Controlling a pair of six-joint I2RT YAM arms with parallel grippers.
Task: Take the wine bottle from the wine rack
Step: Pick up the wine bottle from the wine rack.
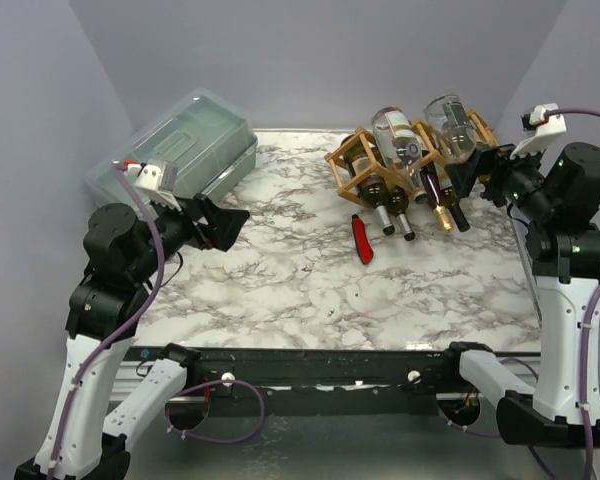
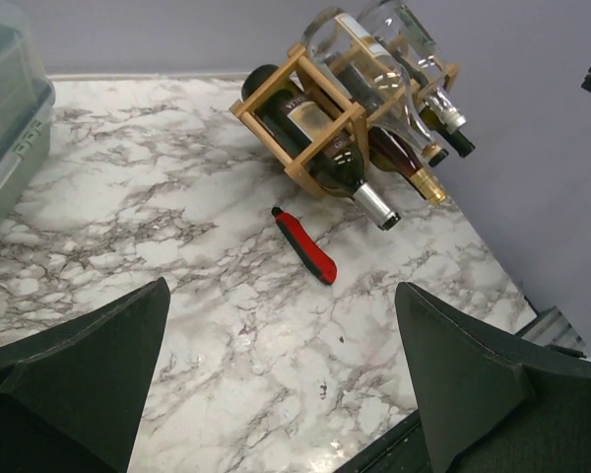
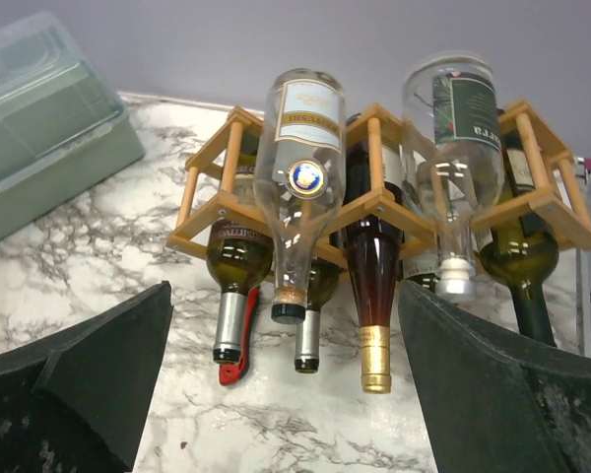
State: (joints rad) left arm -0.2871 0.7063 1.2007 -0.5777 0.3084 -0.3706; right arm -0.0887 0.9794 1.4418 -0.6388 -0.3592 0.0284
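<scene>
The light-brown wooden wine rack (image 1: 346, 145) stands at the back right of the marble table and holds several bottles, necks toward the front. In the right wrist view the rack (image 3: 375, 158) carries two clear bottles (image 3: 295, 168) on top, and dark bottles with silver capsules (image 3: 238, 266) and a gold-foil one (image 3: 374, 286) below. My right gripper (image 1: 477, 172) is open and empty just off the rack's right end, facing the bottle necks (image 3: 286, 288). My left gripper (image 1: 225, 222) is open and empty over the left side of the table, far from the rack (image 2: 294, 175).
A translucent green-grey lidded box (image 1: 180, 150) stands at the back left, behind my left arm. A red-handled tool (image 1: 362, 240) lies on the marble in front of the rack's left end. Grey walls close in the back and both sides.
</scene>
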